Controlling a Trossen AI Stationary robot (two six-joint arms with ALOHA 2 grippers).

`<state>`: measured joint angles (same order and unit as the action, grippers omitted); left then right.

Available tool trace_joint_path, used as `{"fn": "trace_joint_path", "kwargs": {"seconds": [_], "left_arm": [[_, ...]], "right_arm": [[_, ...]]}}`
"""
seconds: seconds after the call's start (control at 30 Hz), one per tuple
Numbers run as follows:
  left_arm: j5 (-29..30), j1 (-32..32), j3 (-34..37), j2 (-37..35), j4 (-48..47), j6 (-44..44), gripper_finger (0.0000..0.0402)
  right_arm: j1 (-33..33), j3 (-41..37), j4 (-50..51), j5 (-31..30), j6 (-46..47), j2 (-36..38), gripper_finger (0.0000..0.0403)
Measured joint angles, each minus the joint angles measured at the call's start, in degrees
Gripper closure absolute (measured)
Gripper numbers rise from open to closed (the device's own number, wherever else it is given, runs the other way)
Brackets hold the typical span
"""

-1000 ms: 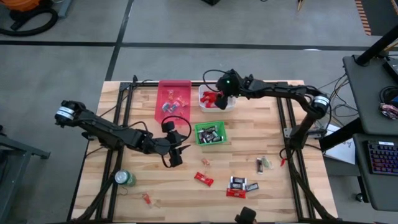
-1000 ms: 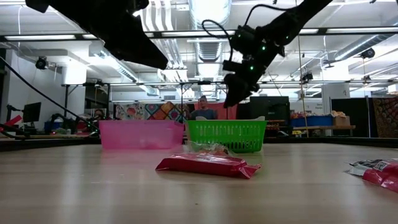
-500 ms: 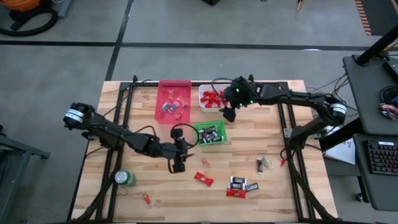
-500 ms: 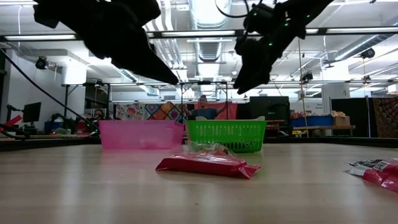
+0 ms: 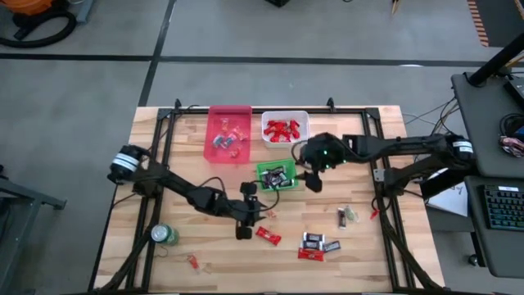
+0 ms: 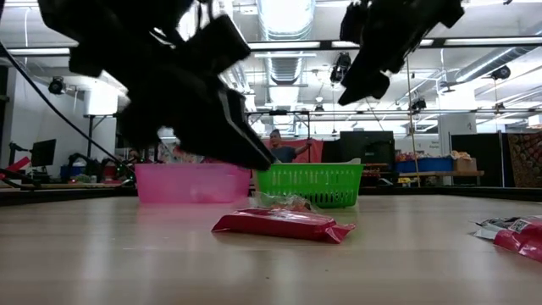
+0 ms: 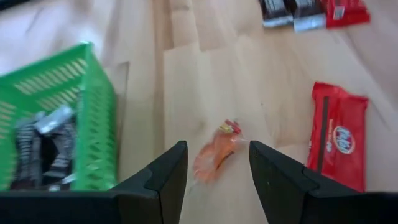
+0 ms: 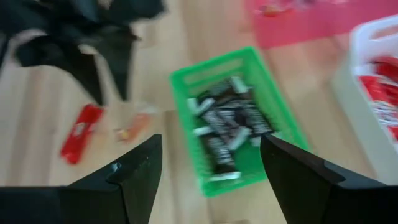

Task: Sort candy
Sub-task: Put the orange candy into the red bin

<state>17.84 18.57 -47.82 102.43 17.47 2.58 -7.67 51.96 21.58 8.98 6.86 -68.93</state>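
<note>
The left hand (image 5: 243, 232) has travelled from the left part of the frame toward the middle and now hangs low over the tabletop (image 5: 368, 254), its fingers apart and empty, with a small orange candy (image 7: 216, 152) lying between them in the left wrist view. A red candy bar (image 5: 268, 236) lies just to its right.

The right hand (image 5: 313, 182) has left the white bin (image 5: 285, 117) at the top, where red candies (image 5: 282, 129) lie, and now stands beside the right edge of the green bin (image 5: 264, 184), open wide and holding nothing. This bin holds dark candies (image 8: 227, 127).

More loose candies (image 5: 318, 244) wait at the lower middle. I judge that one delivery is finished and the left hand prepares the next pick.
</note>
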Motion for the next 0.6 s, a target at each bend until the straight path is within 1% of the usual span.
{"fn": "trace_joint_path", "kwargs": {"seconds": [0.17, 0.27, 0.47, 0.6], "left_arm": [[-0.1, -0.01, -2.38, 4.53, 0.25, 1.18, 0.0246], [-0.24, -0.38, -2.53, 5.89, 0.88, 1.17, 0.0246], [-0.17, -1.11, -2.4, 7.59, 2.26, -0.28, 0.0248], [0.04, -1.34, -2.29, 8.51, 2.26, -0.78, 0.0263]], "right_arm": [[4.53, 0.03, -0.33, -0.55, 0.84, -0.14, 0.0144], [6.47, 0.03, -0.51, -2.82, 1.39, -0.37, 0.0143], [8.67, 0.04, -1.04, -3.41, 2.31, -0.45, 0.0143], [9.83, 0.04, -1.3, -4.58, 2.57, -0.45, 0.0146]]}}
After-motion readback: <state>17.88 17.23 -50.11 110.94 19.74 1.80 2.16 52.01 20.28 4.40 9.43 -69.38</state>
